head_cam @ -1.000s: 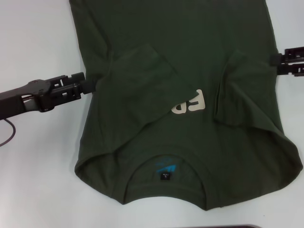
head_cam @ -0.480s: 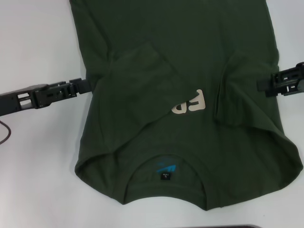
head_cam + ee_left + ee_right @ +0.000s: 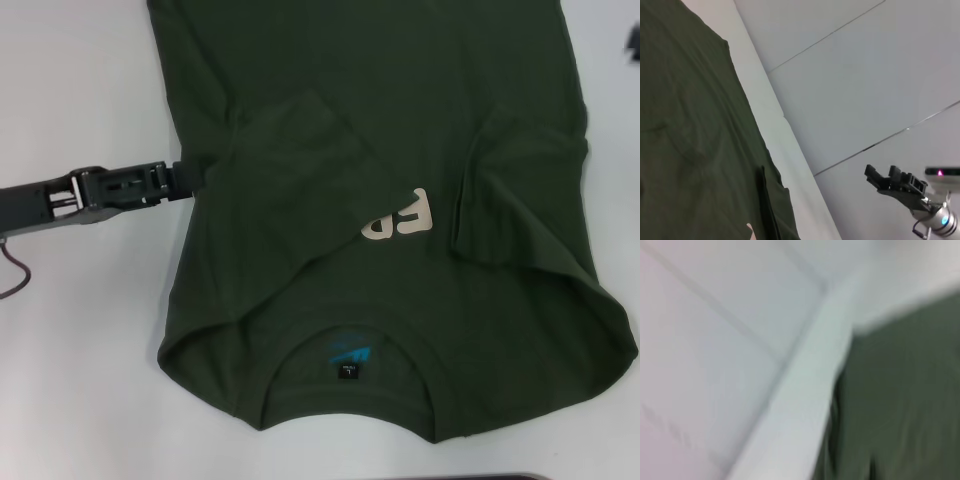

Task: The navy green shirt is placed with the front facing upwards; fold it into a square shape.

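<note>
Collar (image 3: 347, 360) of the navy green shirt (image 3: 400, 120) lies nearest the robot, with a small black neck tag (image 3: 346, 372) and a teal print (image 3: 348, 351) inside it. The shirt is spread front up on the white table (image 3: 80, 350), its hem running out of sight at the far edge. Both sleeves are folded inward over the chest; the left sleeve (image 3: 290, 170) covers most of the cream lettering (image 3: 400, 217), leaving only two letters showing. The right sleeve (image 3: 515, 190) sits just beside those letters. The left gripper (image 3: 178, 178) reaches in from the side and hovers above the shirt's edge at the folded left sleeve; it is part open and holds no cloth. A dark cable (image 3: 14, 275) trails near its arm. The right gripper (image 3: 883, 176) hangs well apart from the shirt, off the table, fingers slightly parted and empty.
</note>
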### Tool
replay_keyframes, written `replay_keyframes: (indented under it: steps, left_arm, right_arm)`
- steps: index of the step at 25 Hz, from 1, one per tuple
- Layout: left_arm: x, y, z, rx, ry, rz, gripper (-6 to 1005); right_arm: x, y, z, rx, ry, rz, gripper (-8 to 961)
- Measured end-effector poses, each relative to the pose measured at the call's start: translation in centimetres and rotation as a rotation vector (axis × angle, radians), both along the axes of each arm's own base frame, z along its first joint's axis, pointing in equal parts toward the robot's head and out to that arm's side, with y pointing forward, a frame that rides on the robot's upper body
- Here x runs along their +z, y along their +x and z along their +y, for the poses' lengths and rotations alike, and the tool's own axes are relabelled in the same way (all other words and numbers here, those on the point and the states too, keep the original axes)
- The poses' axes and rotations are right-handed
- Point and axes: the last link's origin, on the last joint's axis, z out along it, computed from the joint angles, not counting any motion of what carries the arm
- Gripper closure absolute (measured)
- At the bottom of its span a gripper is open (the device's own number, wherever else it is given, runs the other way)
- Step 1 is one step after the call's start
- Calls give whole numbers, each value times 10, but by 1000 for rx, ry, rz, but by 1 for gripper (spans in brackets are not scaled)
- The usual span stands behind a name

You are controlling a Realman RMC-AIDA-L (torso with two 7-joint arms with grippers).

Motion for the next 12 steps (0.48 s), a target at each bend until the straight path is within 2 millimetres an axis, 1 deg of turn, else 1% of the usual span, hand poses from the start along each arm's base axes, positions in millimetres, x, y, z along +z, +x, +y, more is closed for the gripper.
replay_keyframes:
  steps: [2,5,7,9,12]
  left_arm:
    - [-1,3,2,2,-24,-4,343]
    - [-5,13,4,-8,-99,-4,343]
    - [-12,23,7,-14,-163,3,343]
    - [-22,34,11,-14,-217,15,343]
    - [-47,55,18,-22,-279,34,343]
  right_arm:
    - [3,9,-6,-31,53,32,331]
    - [6,18,-18,-48,51,35,315]
    - [11,21,-29,-46,38,30,310]
    - [15,25,-38,-51,26,25,312]
    - [21,34,-50,-94,8,15,315]
